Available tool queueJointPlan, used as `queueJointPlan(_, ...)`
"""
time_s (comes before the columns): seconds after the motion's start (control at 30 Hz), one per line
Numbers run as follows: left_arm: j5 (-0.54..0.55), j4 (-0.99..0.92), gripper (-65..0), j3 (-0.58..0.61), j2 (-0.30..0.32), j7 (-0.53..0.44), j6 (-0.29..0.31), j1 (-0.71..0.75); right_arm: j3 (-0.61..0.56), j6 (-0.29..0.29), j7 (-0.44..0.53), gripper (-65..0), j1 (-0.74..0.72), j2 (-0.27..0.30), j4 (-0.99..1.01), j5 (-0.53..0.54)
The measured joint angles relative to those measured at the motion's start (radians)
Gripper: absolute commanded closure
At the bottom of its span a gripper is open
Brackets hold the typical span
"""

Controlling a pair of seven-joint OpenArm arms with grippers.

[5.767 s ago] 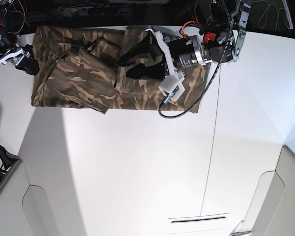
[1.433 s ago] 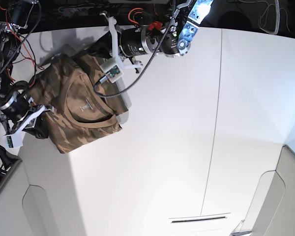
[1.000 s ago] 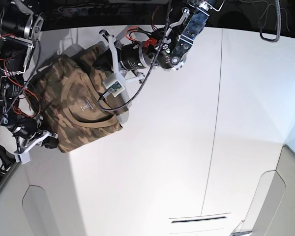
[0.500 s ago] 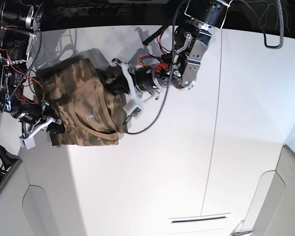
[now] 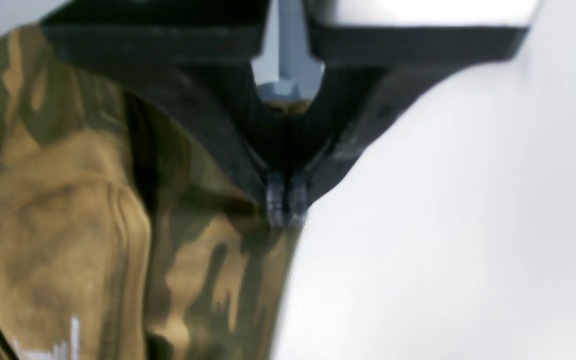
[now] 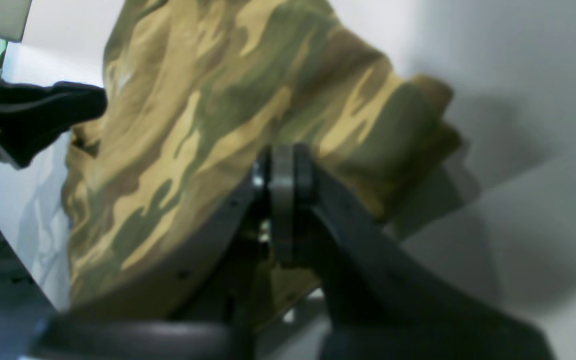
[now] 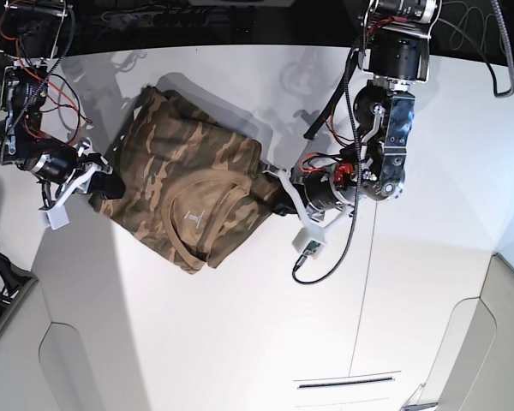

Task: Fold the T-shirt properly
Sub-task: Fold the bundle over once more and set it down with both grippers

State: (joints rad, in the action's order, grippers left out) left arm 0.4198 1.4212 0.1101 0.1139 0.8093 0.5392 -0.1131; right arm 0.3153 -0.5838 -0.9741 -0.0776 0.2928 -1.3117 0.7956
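The camouflage T-shirt (image 7: 167, 158) is held folded in a bundle above the white table, with its brown collar (image 7: 207, 190) on top. My left gripper (image 7: 270, 187) is shut on the bundle's right edge. In the left wrist view its fingertips (image 5: 286, 202) pinch the cloth (image 5: 93, 225). My right gripper (image 7: 98, 184) is shut on the bundle's left edge. In the right wrist view its closed tips (image 6: 283, 165) sit against the camouflage cloth (image 6: 208, 100).
The white table (image 7: 240, 325) has a seam line (image 7: 370, 282) running front to back on the right. Dark clutter and cables lie along the back edge (image 7: 154, 17). The table's left edge (image 7: 17, 282) is near my right arm. A black part of the left arm (image 6: 38, 115) shows in the right wrist view.
Both grippers have dragged the folded shirt to my left, toward the table's middle, and turned it. The left gripper moved forward and down. The right gripper moved forward and inward.
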Motion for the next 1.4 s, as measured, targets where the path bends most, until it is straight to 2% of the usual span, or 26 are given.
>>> queueJointPlan(0.2,0.096,0.175,0.0,-0.005,0.058,0.003,0.003,0.076,0.05,0.0,0.024,0.0,0.0,0.0,0.0,-0.007)
queueJointPlan(0.27,0.106,0.24,0.0,-0.004,0.058,0.007,0.003,0.123,0.065,0.0,0.066,0.0,0.0,0.0,0.0,-0.031)
queueJointPlan(0.37,0.13,0.325,0.0,0.002,0.05,0.021,0.013,0.203,0.071,0.001,0.134,0.0,-0.007,0.0,0.0,-0.127)
queueJointPlan(0.43,0.151,0.367,0.0,-0.001,0.05,0.023,0.024,0.249,0.071,0.0,0.151,0.0,-0.016,0.0,0.0,-0.167)
queueJointPlan(0.5,0.184,0.38,0.0,-0.002,0.051,0.019,0.039,0.285,0.071,0.0,0.169,0.0,-0.023,-0.002,0.0,-0.176)
queueJointPlan(0.67,0.173,0.373,0.0,0.003,0.048,0.02,0.048,0.36,0.056,0.0,0.196,0.0,-0.037,-0.002,0.0,-0.182)
queueJointPlan(0.87,0.218,0.273,0.0,0.002,0.043,-0.024,0.049,0.332,-0.06,0.0,0.199,0.0,-0.045,-0.007,0.003,-0.195)
queueJointPlan(1.07,0.217,0.15,0.0,0.002,-0.021,-0.024,0.049,0.298,-0.133,0.0,0.199,0.0,-0.044,-0.014,0.003,-0.232)
queueJointPlan(1.17,0.204,0.106,0.0,0.004,-0.037,-0.024,0.049,0.243,-0.135,0.001,0.161,0.0,-0.042,-0.036,0.003,-0.23)
queueJointPlan(1.4,0.09,0.034,0.0,0.002,-0.031,-0.023,0.04,0.113,-0.134,0.003,0.116,0.0,0.039,-0.05,0.002,-0.079)
